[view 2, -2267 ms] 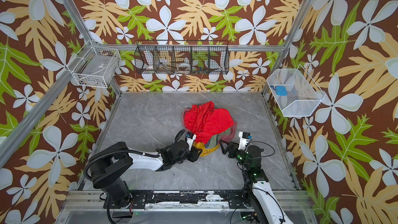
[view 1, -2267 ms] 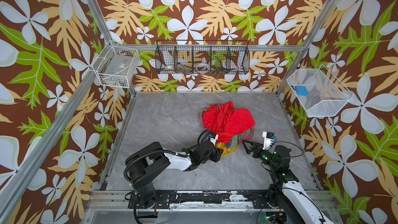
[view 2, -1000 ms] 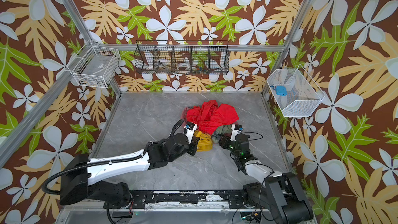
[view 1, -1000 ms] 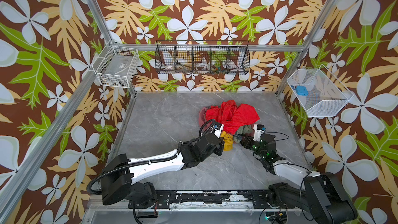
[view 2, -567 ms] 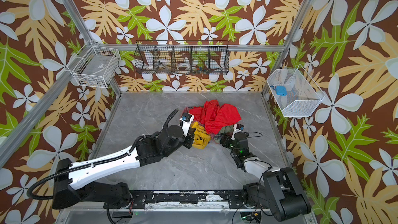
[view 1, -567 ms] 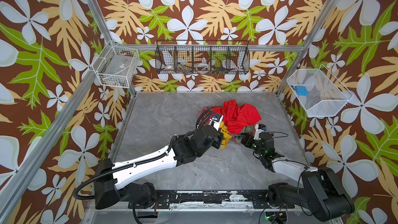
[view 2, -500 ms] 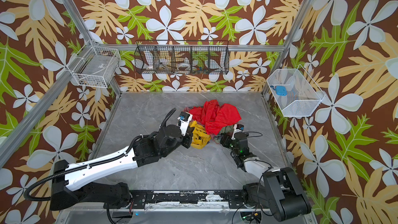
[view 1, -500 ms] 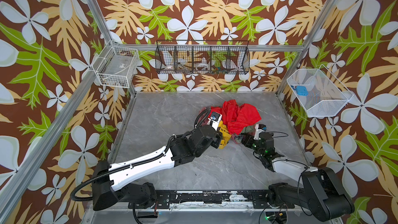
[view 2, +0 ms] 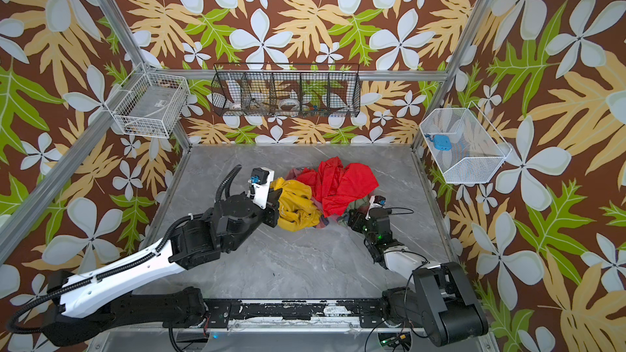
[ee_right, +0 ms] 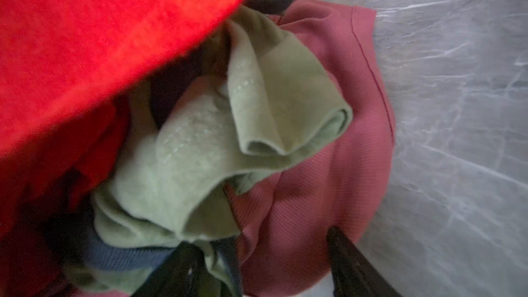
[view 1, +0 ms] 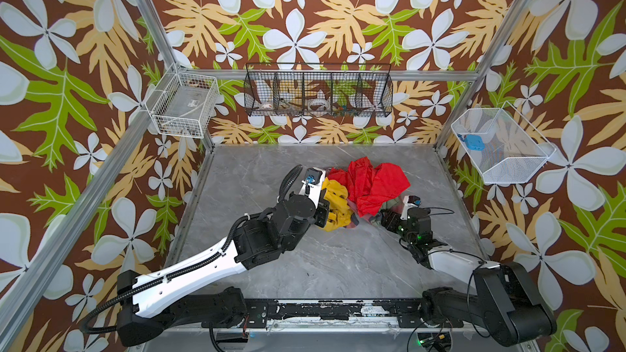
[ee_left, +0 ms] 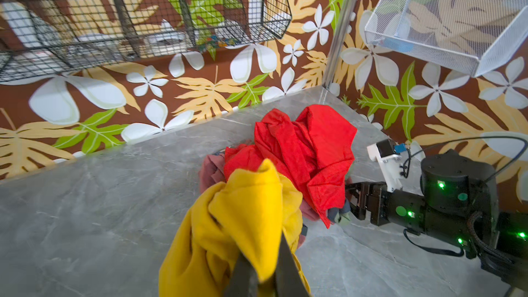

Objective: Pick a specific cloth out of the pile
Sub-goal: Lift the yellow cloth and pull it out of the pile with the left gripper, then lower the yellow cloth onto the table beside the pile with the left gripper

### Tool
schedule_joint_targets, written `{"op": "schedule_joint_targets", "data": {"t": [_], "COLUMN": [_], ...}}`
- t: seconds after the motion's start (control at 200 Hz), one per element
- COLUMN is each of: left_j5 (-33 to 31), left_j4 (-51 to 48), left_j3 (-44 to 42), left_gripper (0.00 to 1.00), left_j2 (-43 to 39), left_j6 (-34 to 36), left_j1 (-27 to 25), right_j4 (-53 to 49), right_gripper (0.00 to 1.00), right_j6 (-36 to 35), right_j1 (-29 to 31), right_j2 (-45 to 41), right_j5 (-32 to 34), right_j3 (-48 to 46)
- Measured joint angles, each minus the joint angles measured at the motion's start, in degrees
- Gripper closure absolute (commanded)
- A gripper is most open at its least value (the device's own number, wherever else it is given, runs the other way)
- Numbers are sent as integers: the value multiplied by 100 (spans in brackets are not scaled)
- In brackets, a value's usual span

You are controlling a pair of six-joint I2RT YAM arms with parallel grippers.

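Mustard-yellow cloth (view 1: pixel 335 195), mostly bright red pile (view 1: pixel 376 184), grey marbled table (view 1: pixel 338 265).

The dusty pink cloth (ee_right: pixel 328 138) and grey-green cloth (ee_right: pixel 228 138) are being mostly covered by the bright red cloth (ee_right: pixel 100 38), while the fingers (ee_right: pixel 351 267) of the right gripper (ee_right: pixel 260 255) are being cut off by the right wrist view's edge.

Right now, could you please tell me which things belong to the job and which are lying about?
Job: mustard-yellow soft cloth, shut in left gripper; heap of red, pink, green cloths; right gripper.
Lying about: black wire basket; white wire basket; white mesh basket.
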Motion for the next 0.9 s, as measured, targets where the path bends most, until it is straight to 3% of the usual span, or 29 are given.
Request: {"op": "schedule_joint_targets", "data": {"t": [0.22,0.541,0.901], "left_j5": [-802,-2083,-2756], "left_j4": [-223,-308,31], "left_j3": [284,734,1193], "left_gripper": [100,100,100], "left_j2": [-267,-634,-673], "left_j6": [254,820,1718], "left_j1": [-2,-2,2], "right_j4": [-61,-107,-275], "right_gripper": [24,21,20], "right_j6": [-31,-166,-258], "right_j1": [0,-2,-4], "right_j2": [37,-190,-219], "right_j5": [2,229,385], "right_j3": [55,50,50]}}
